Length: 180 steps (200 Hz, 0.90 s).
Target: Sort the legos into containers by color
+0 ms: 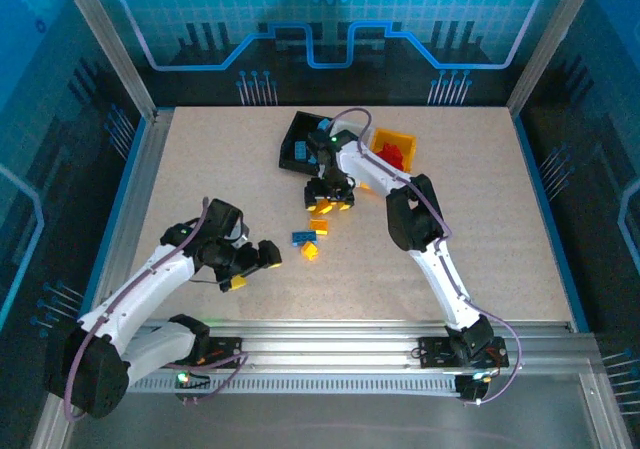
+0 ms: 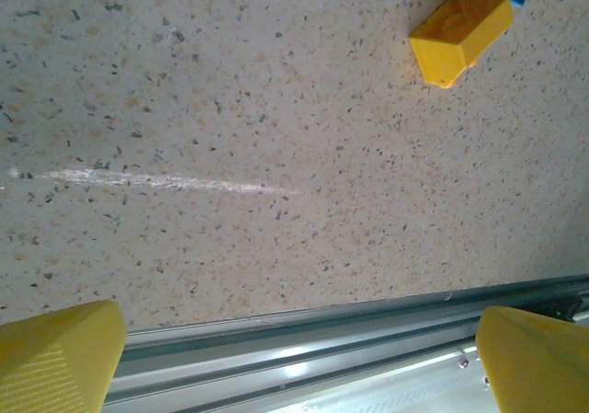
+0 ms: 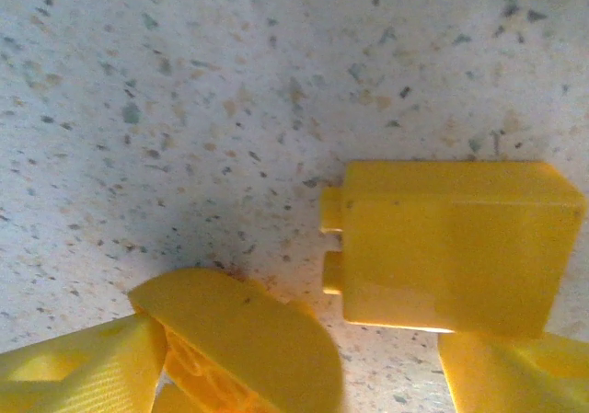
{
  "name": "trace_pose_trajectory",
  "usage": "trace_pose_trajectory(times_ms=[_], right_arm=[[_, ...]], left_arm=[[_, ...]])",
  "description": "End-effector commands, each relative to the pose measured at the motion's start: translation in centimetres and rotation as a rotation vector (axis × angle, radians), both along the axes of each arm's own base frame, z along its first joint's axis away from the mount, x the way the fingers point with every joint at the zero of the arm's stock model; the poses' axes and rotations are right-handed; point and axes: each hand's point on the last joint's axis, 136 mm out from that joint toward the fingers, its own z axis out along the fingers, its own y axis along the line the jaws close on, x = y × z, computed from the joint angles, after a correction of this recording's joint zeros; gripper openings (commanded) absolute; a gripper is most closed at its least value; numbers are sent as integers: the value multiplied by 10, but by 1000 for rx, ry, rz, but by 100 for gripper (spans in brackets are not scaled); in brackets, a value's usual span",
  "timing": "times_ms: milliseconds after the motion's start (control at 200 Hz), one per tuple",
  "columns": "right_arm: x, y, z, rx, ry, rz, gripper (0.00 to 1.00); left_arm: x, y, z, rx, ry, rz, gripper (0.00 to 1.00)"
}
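R claw (image 1: 331,201) by yellow lego (image 3: 451,247)

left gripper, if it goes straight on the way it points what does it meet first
Probably bare tabletop: the left gripper points down at it, open. The yellow brick sits off to the side.

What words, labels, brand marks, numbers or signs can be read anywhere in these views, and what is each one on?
None can be read.
Back wall: a gear and circuit-line drawing, no letters or numbers.
Side-lying yellow brick, right wrist view: plain faces, no marking.
Second yellow brick, left wrist view: stud top too blurred to read.
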Motion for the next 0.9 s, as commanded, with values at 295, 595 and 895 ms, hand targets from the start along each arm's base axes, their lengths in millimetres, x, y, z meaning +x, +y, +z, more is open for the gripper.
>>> trace_pose_trajectory(times_ms=[295, 595, 895], right_arm=[[-14, 13, -9, 4, 38, -19, 47], [-19, 9, 5, 31, 12, -68, 31], [-8, -6, 45, 135, -47, -184, 20]], left_arm=[[-2, 2, -5, -14, 21, -9, 99], [2, -1, -6, -26, 22, -16, 99], [7, -3, -6, -31, 24, -29, 99]])
